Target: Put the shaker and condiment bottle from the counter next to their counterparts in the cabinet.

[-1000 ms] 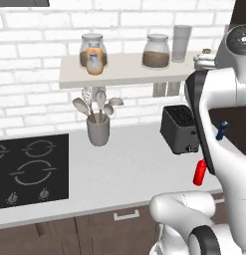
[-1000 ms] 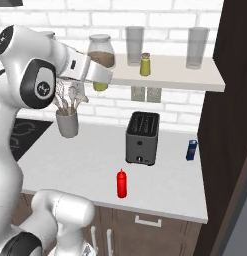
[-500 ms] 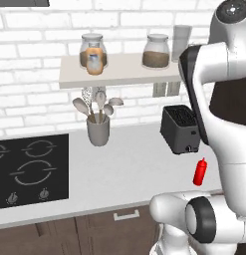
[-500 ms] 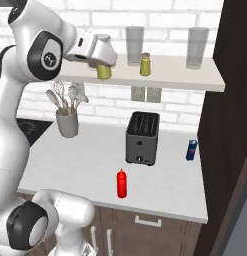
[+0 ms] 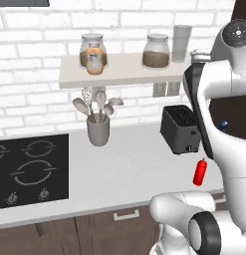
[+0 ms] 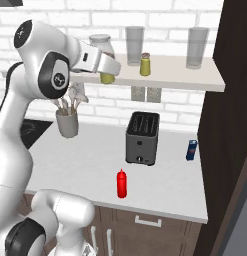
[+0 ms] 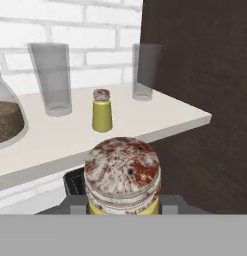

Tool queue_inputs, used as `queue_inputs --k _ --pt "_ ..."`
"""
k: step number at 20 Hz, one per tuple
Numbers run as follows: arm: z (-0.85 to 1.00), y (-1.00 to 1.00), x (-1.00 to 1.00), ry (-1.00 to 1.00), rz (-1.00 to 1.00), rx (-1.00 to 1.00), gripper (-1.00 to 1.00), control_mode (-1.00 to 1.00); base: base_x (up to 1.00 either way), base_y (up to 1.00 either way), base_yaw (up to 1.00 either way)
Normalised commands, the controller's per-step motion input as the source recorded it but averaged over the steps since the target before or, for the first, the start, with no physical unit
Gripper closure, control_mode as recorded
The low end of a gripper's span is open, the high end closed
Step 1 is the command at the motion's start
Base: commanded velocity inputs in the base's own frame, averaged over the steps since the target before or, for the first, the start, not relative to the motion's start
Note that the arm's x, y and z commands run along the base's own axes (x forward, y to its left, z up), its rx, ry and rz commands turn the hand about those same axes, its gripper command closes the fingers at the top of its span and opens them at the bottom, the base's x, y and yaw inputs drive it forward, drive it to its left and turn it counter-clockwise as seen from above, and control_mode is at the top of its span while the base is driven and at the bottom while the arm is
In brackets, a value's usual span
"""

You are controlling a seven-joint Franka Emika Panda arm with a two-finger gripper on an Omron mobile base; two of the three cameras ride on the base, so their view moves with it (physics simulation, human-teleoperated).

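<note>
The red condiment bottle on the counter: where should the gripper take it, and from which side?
Grip the condiment bottle around its straight body, below the pointed nozzle, coming from the open counter edge. It stands upright, apart from the toaster behind it.

I see a black toaster point(image 6: 142, 138) on the counter point(image 6: 90, 165), a blue can point(image 6: 191, 149) just right of it, a grey utensil holder point(image 5: 98, 130), and a black cooktop point(image 5: 30, 169).
</note>
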Motion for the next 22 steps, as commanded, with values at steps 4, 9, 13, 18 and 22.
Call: queue_inputs --k 4,9,13,18,22 --pt "-0.01 -0.06 0.31 -0.08 0.00 0.00 1.00 -1.00 0.00 0.00 0.00" --pt "0.00 -0.01 0.31 -0.03 0.00 0.00 1.00 -1.00 0.00 0.00 0.00" --pt "0.00 0.00 0.13 -0.03 0.00 0.00 1.00 -1.00 0.00 0.00 0.00" --pt "0.00 0.00 0.20 -0.01 0.00 0.00 1.00 -1.00 0.00 0.00 0.00" --pt "0.00 0.00 0.29 0.00 0.00 0.04 1.00 -1.00 0.00 0.00 0.00"
